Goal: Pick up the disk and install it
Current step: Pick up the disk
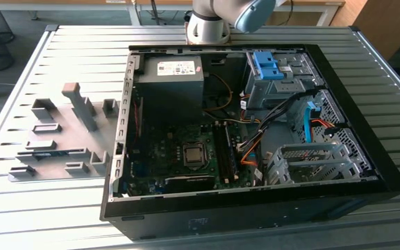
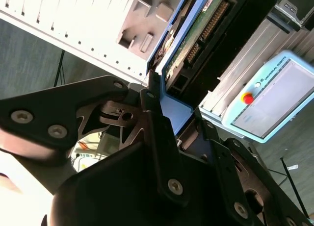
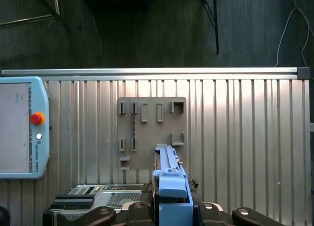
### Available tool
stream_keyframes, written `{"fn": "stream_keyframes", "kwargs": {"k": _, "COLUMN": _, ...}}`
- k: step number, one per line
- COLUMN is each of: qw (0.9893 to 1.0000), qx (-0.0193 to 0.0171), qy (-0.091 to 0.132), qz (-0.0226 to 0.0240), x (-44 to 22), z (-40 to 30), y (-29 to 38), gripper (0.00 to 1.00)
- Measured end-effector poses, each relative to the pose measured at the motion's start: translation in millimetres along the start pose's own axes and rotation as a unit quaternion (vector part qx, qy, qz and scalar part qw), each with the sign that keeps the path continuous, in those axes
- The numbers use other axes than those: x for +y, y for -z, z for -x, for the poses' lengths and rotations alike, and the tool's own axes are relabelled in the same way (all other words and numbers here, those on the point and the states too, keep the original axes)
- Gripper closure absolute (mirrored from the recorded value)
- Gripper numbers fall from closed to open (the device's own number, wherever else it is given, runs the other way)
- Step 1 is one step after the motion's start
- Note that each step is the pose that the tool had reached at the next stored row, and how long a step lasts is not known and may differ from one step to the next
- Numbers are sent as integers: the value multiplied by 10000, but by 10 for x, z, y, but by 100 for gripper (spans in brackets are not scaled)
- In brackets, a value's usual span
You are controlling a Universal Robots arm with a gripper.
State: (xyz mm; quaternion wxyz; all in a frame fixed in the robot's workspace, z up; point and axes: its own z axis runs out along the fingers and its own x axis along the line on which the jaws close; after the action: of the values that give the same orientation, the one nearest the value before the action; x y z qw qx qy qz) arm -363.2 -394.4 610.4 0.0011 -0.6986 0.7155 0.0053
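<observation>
In both wrist views the disk is clamped edge-on between my black fingers. The second wrist view shows the disk's (image 2: 200, 29) green circuit board and connector inside its bright blue carrier frame, with my gripper (image 2: 184, 122) shut on the frame's end. In the first wrist view the disk's blue frame (image 3: 171, 184) rises from my gripper (image 3: 172, 209) above the ribbed table. In the exterior view my arm (image 1: 221, 15) stands beyond the far side of the open computer case (image 1: 127, 130).
Inside the case sit a grey power-supply box (image 1: 172, 78), a drive bay with a blue bracket (image 1: 270, 65) and a perforated metal cage (image 1: 311, 161). A grey fixture plate (image 1: 61, 135) lies on the exterior view's left. A teach pendant (image 3: 19, 128) lies on the table.
</observation>
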Motion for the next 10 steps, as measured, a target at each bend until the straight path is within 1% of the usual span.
{"fn": "stream_keyframes", "kwargs": {"k": 2, "qw": 10000, "qx": 0, "qy": 0, "qz": -1, "x": -33, "z": -34, "y": -5, "gripper": 63}}
{"fn": "stream_keyframes", "kwargs": {"k": 5, "qw": 10000, "qx": 1, "qy": 0, "qz": 0, "x": -168, "z": -53, "y": -14, "gripper": 63}}
{"fn": "stream_keyframes", "kwargs": {"k": 10, "qw": 10000, "qx": 0, "qy": 0, "qz": 0, "x": -393, "z": -65, "y": -30, "gripper": 63}}
